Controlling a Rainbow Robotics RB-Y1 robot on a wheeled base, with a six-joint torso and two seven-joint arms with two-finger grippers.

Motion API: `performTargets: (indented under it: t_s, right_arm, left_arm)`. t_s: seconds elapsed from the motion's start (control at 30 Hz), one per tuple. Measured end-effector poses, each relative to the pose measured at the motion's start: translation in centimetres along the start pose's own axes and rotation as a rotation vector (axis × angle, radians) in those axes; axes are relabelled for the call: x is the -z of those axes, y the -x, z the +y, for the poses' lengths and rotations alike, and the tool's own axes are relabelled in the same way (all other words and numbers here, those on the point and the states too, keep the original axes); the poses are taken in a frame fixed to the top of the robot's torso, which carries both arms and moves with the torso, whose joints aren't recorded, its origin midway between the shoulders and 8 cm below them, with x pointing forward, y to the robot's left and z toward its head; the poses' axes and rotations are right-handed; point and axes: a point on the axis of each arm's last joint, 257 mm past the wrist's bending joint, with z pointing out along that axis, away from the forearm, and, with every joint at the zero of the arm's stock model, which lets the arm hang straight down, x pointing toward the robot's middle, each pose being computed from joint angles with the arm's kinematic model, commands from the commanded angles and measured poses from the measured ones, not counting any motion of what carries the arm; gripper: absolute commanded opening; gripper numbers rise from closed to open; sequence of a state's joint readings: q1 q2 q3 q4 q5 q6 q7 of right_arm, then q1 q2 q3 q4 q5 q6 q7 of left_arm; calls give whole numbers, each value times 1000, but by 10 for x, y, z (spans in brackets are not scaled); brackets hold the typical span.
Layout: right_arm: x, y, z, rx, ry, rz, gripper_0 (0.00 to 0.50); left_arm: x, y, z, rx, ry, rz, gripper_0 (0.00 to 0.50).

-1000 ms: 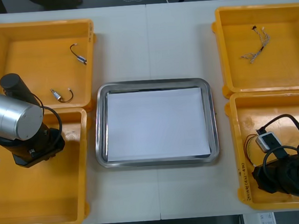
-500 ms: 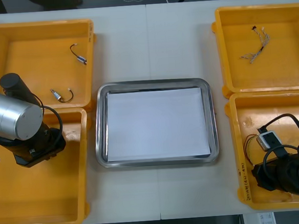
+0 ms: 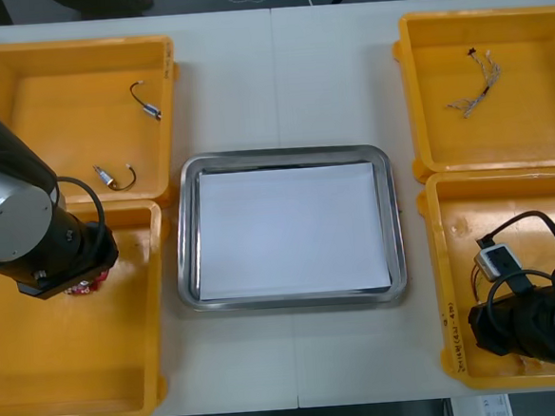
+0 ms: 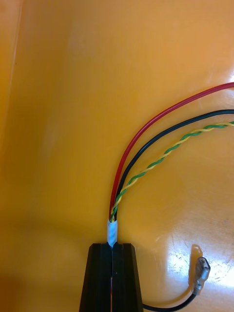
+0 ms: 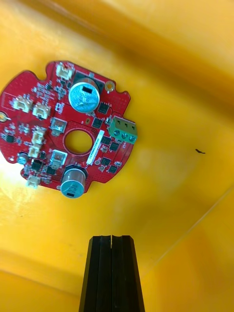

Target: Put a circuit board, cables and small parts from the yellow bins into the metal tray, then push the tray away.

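At the near right corner of the table (image 3: 278, 84), the right gripper (image 4: 112, 245) is reaching down into the near-right bin (image 3: 441, 282). It is clenching its black fingers on a cable bundle (image 4: 146, 134), pinching it at the white sleeve (image 4: 112, 229) where a red wire, a black wire and a twisted yellow-and-green pair are coming together. From there the wires are curving away over the bin's floor. Just beside the fingers, a black lead ending in a metal terminal (image 4: 200, 274) is lying on the same floor. On the left side, the left gripper (image 5: 111, 237) is hanging inside the near-left bin (image 3: 80, 374) with its fingers pressed together on nothing. Their tips are standing apart from the round red circuit board (image 5: 48, 141), which is lying flat on the floor in the far half of that bin. Between the two pairs of bins, the metal tray (image 3: 283, 154) is sitting in the middle of the table with a white sheet (image 3: 289, 231) covering its floor. Farther back, the far-left bin (image 3: 60, 90) is holding two small metal parts (image 3: 149, 107), each with a short dark lead, one near the right wall and the other toward the near right corner. The far-right bin (image 3: 502, 145) is holding a thin tangled cable (image 3: 478, 84) lying loose on its floor.
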State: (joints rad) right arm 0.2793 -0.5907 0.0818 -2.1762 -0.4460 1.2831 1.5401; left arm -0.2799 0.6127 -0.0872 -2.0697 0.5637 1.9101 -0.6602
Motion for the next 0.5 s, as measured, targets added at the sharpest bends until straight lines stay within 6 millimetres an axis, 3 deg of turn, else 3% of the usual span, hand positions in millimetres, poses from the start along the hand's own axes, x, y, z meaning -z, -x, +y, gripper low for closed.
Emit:
performTargets:
  t_s: [0.3, 0.5]
  right_arm:
    - [16, -14, -13, -18, -21, 77, 0]
    - [40, -6, -27, -53, -19, 103, 0]
  left_arm:
    - [36, 22, 0, 11, -75, -92, 0]
    - [53, 37, 2, -26, -105, -141, 0]
